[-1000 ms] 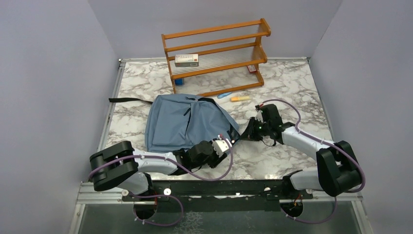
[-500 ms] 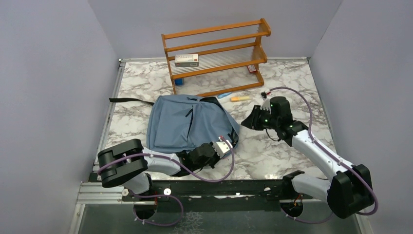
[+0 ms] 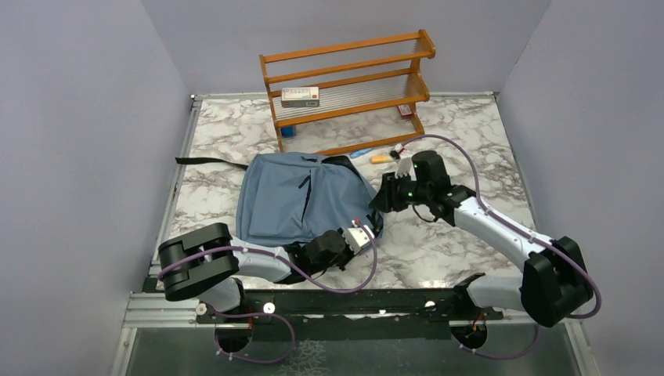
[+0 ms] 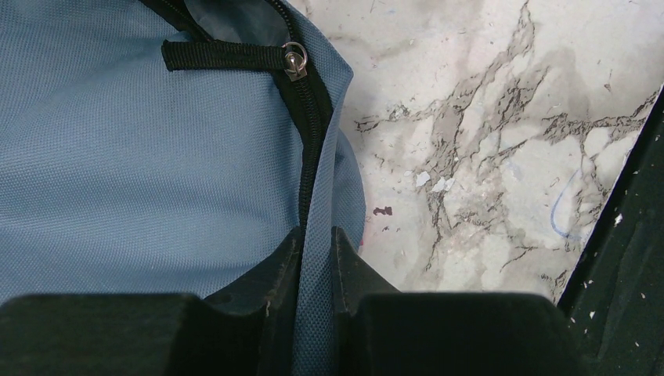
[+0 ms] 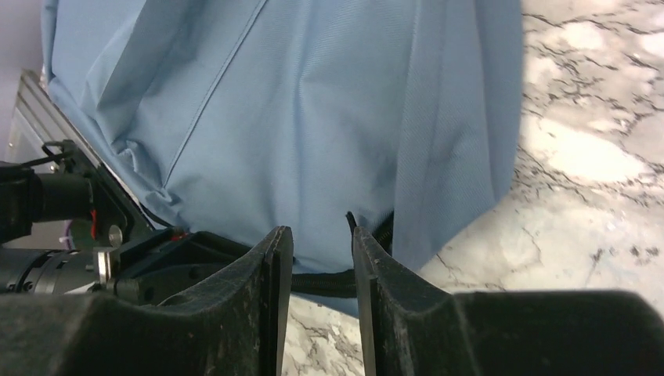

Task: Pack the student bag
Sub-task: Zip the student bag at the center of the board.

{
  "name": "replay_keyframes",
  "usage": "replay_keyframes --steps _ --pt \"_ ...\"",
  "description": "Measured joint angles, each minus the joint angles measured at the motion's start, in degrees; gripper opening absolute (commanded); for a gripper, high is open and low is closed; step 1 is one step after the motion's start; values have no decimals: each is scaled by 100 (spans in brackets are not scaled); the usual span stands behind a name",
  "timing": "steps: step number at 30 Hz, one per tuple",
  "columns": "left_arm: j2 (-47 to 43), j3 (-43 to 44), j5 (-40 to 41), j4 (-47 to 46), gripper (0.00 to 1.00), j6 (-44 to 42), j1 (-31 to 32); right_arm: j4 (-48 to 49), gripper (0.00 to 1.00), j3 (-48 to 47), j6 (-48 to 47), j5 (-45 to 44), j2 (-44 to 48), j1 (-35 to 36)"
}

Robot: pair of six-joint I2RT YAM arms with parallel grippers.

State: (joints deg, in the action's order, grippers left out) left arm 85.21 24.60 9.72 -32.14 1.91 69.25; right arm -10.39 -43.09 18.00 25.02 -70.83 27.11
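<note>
a marble-patterned desk [image 3: 470, 133] sits between plain lavender-grey walls [image 3: 78, 117]. a wooden rack [image 3: 350, 109] stands along the desk's far edge, with a small white box [image 3: 301, 96] on its lower shelf. just in front of the rack, toward the right, an orange pen-like thing [image 3: 381, 159] and a blue one [image 3: 361, 153] lie on the marble.

the student bag [image 3: 294, 200] lies flat on the left half of the desk, running from about the middle down toward the near edge. one black strap [image 3: 205, 161] trails out toward the left edge.

the left gripper [image 3: 365, 232] is at the bag's near right corner. in the left wrist view its pincer [image 4: 316, 239] is pressed together on a thin fold of the blue fabric right beside the black zipper line. the metal zipper pull [image 4: 294, 61] sits farther up that line, next to a short black tab [image 4: 223, 55].

the right gripper [image 3: 378, 202] is raised over the bag's right edge, just above the left one in the top view. in the right wrist view its pincer [image 5: 321, 235] is spread, with blue fabric and a strip of black trim showing in the gap. nothing is pinched between the fingers, and i cannot tell whether the tips touch the bag.
</note>
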Motion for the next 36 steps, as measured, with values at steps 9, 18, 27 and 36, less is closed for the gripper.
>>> replay_keyframes --steps 9,18,27,36 --pt "11 0 0 -22 16 0 11 -96 42 -315 -396 -160 -833 474" --pt "15 0 0 -26 17 -2 11 -304 46 -435 -629 -494 -1082 531" --pt "66 2 -2 -96 16 -7 15 -444 46 -444 -776 -522 -1252 570" --pt "81 2 -4 -118 16 -7 15 -621 30 -444 -903 -527 -1403 623"
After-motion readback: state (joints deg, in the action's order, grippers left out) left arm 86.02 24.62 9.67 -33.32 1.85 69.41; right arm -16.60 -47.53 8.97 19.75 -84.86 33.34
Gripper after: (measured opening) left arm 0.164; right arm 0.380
